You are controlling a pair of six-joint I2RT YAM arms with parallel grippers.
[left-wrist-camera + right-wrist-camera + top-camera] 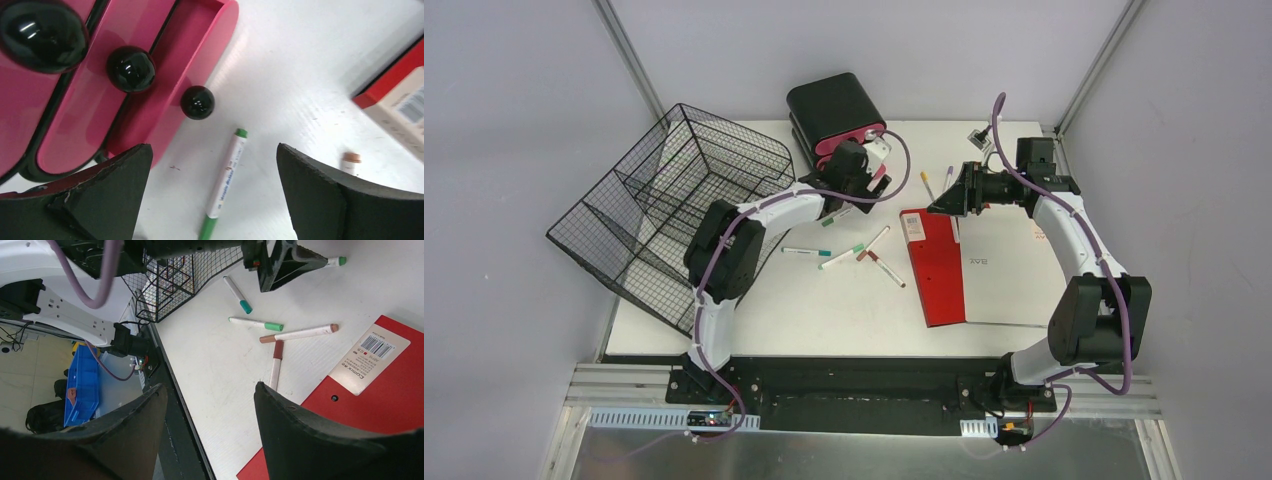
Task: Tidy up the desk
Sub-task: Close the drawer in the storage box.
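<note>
The white desk (844, 310) holds several loose markers (842, 257) in its middle and a red-and-white notebook (944, 270) to their right. My left gripper (864, 178) hangs open just in front of the black organizer with pink drawers (836, 115). In the left wrist view a green-capped marker (227, 177) lies on the desk between the wide-open fingers (125, 190), untouched, next to the pink drawers (150, 90). My right gripper (939, 205) hovers open over the notebook's far end, nothing between its fingers (300, 440).
A black wire basket (674, 200) stands tilted at the desk's left edge. Two thin pens (936, 182) lie at the back right. The right wrist view shows the markers (256, 323) and the desk's near metal edge (175, 385).
</note>
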